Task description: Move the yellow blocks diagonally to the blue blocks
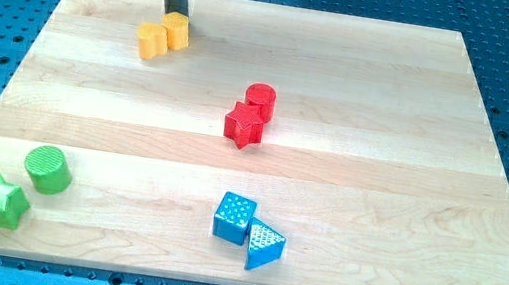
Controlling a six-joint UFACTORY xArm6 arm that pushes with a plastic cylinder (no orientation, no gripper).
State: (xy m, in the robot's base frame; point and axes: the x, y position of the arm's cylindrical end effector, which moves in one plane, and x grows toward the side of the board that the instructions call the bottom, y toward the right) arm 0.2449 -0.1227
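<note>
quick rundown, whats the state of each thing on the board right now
my tip: down on the board, touching the yellow pair at its top side
yellow blocks: two, touching, near the view's top left
red blocks: cylinder and star, touching, mid board
blue blocks: cube and triangle, touching, near the bottom
green blocks: cylinder and star, close together, bottom left

No legible text, labels, brands, numbers or signs anywhere in the camera view. Checked the tabletop (364,88): bare wood grain only. Checked every block face: plain colour; the blue blocks carry a pale dotted texture, not characters. The perforated blue surface around the tabletop shows holes only, no markings.
</note>
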